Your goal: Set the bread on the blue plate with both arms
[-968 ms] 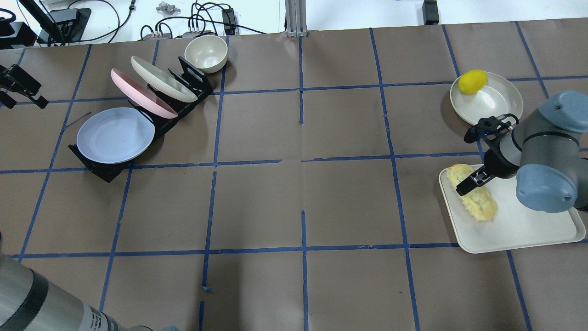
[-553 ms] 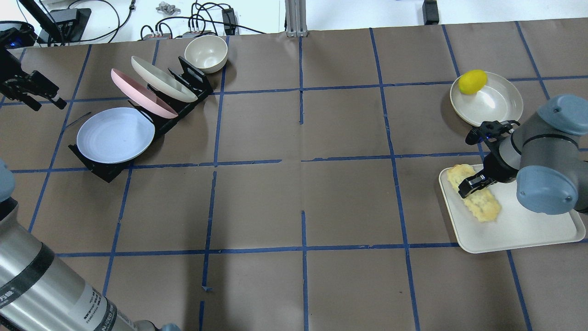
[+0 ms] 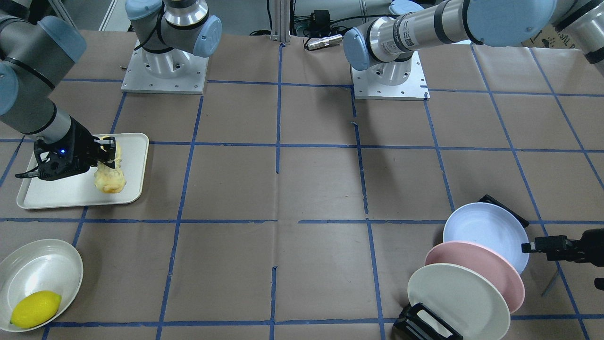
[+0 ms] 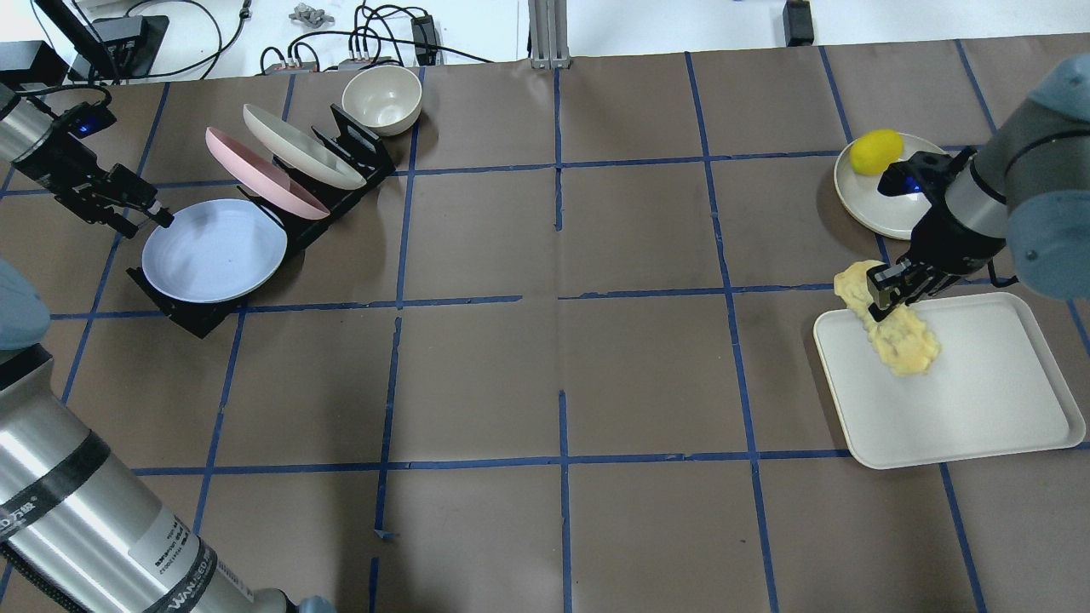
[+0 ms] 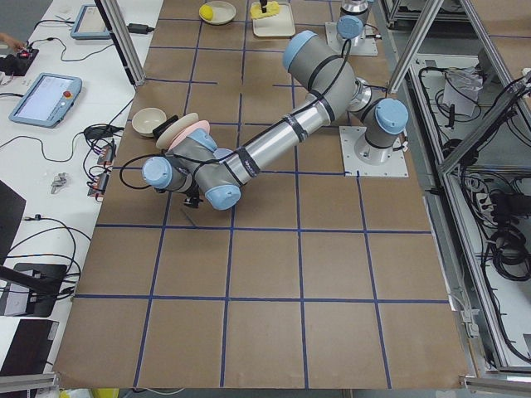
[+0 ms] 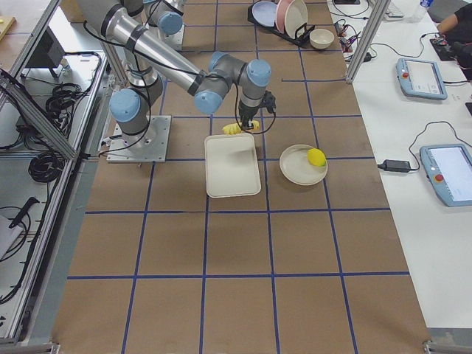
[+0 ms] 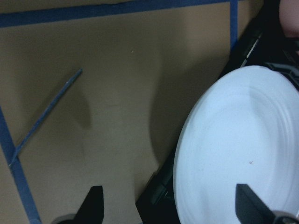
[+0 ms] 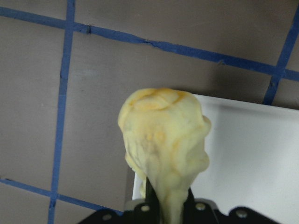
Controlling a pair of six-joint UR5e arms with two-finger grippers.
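Note:
The bread (image 4: 901,340) hangs from my right gripper (image 4: 886,300), which is shut on its middle and holds it above the far left corner of the white tray (image 4: 979,409). In the right wrist view the bread (image 8: 161,140) sticks out over the tray's edge and the table. The blue plate (image 4: 213,249) leans in the front slot of a black rack (image 4: 183,311). My left gripper (image 4: 146,221) is open and empty, right at the plate's far left rim. The left wrist view shows the plate (image 7: 243,149) between the spread fingertips (image 7: 93,203).
A pink plate (image 4: 264,174) and a cream plate (image 4: 302,146) stand in the same rack behind the blue one. A cream bowl (image 4: 381,98) sits beyond the rack. A lemon (image 4: 875,151) lies in a cream dish (image 4: 894,213) just beyond the tray.
My right gripper has lifted the bread off the tray and carried it a little farther away. My left gripper has moved right, up to the blue plate's rim.

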